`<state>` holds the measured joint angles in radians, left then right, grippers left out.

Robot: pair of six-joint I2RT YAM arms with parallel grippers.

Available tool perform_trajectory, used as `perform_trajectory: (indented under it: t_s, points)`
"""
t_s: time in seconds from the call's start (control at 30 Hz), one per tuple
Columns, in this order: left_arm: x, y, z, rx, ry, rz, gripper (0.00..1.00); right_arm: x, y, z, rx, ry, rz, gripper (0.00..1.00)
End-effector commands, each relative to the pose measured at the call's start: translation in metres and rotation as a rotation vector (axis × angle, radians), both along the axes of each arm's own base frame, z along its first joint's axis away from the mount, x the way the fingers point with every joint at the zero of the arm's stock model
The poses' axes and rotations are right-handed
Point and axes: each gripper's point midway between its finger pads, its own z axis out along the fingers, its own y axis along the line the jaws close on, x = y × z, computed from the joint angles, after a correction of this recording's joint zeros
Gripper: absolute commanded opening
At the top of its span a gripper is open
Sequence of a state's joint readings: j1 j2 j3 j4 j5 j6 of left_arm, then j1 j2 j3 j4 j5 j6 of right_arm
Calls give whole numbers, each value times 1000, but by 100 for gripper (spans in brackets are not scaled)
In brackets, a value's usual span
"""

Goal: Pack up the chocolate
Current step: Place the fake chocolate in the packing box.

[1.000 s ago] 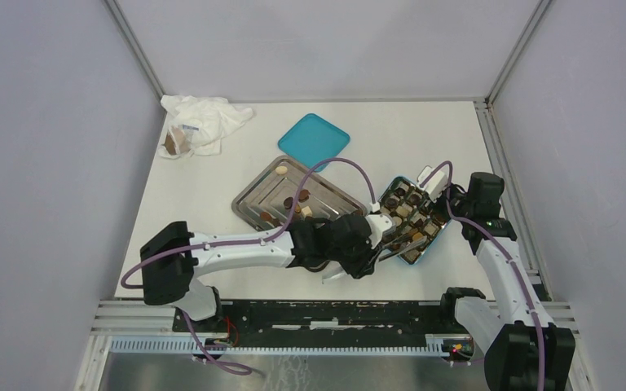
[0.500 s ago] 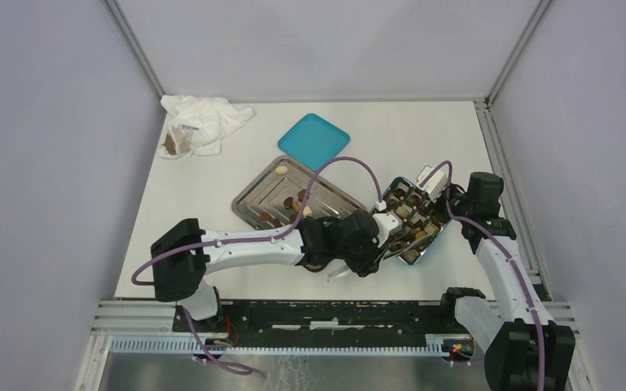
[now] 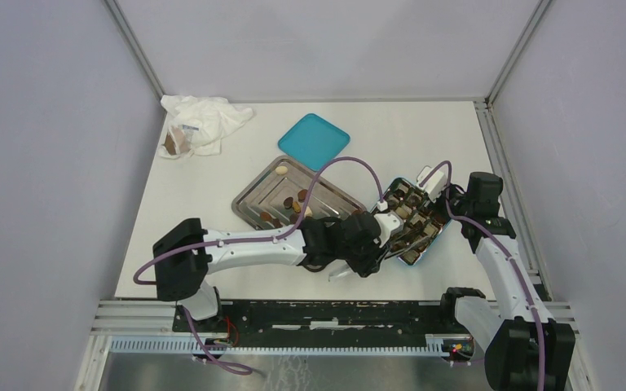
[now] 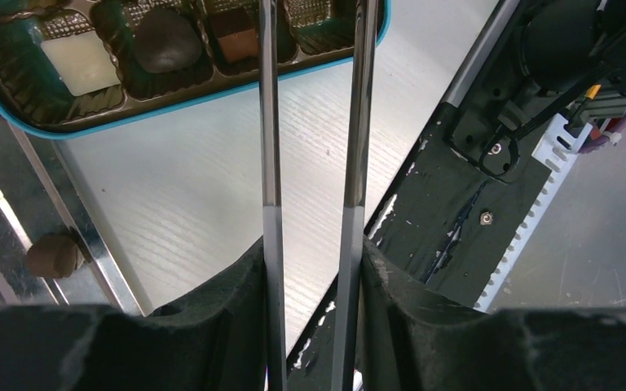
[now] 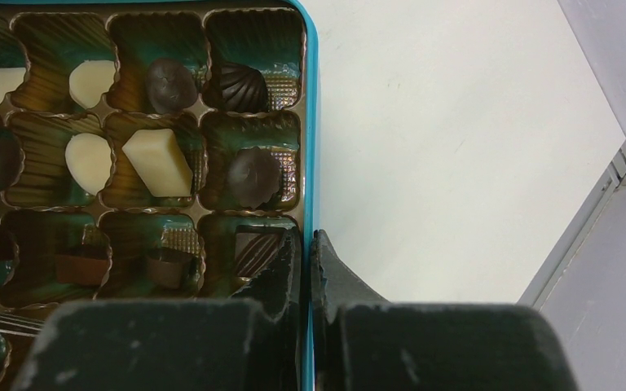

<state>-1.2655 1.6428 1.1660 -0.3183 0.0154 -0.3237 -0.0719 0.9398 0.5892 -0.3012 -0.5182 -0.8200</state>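
at the right side of the table [image 3: 212, 244], the right arm's fingers [image 5: 287, 269] are clenched on the rim of the teal box [image 5: 310, 122]. its brown compartments hold chocolate [image 5: 156, 161]: cream, light brown and dark pieces, one to a cell. the left arm's fingers [image 4: 240, 285] grasp metal tweezers [image 4: 271, 122]. the two prongs stand apart and reach over the box's edge, with their tips out of view. more chocolate lies loose on the steel tray [image 3: 253, 195] just beside the box. farther back sit a teal lid [image 3: 313, 139] and a crumpled white bag [image 3: 204, 120].
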Motion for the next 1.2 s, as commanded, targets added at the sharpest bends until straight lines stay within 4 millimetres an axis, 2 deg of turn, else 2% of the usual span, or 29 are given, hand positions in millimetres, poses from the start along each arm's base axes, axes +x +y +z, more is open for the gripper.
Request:
perform_trajectory:
  t_s: [0.0, 0.2, 0.5, 0.83, 1.17]
  points:
    - [14, -6, 35, -82, -95, 31, 43, 9, 3, 14, -2, -59, 19, 0]
    - [27, 23, 43, -51, -160, 120, 41, 12, -2, 11, -10, -43, -11, 1]
    - [57, 95, 45, 27, -207, 304, 42, 18, -16, -10, -43, 48, -86, 2]
    - [91, 174, 21, 165, -115, 516, 42, 19, -25, -27, -65, 125, -133, 3]
    - [114, 225, 5, 306, -95, 664, 44, 18, -29, -42, -74, 201, -155, 5]
